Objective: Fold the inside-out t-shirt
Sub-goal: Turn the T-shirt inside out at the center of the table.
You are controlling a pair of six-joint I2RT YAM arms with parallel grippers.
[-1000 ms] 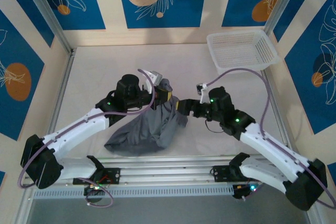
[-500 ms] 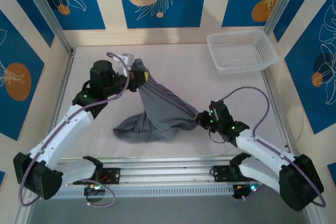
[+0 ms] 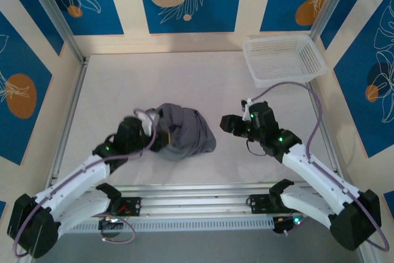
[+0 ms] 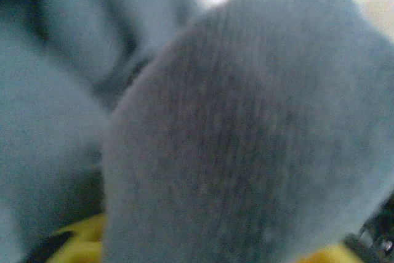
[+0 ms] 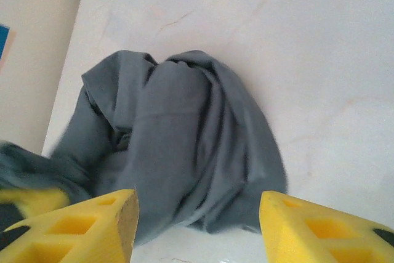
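Observation:
The inside-out t-shirt lies bunched in a dark grey heap in the middle of the table. My left gripper is pushed into the heap's left side, and cloth hides its jaws. In the left wrist view blurred grey t-shirt cloth presses up against the camera. My right gripper hovers just right of the heap, open and apart from it. From the right wrist, the t-shirt lies crumpled beyond the gripper, whose yellow fingers stand wide apart with nothing between them.
A white mesh basket stands empty at the back right corner. Bare white table stretches behind and to the left of the heap. Metal frame posts and patterned walls close in the sides.
The shirt was stretched between both grippers; now it lies in a compact heap. My right gripper has let go and moved only a little. My left arm swung toward the near edge.

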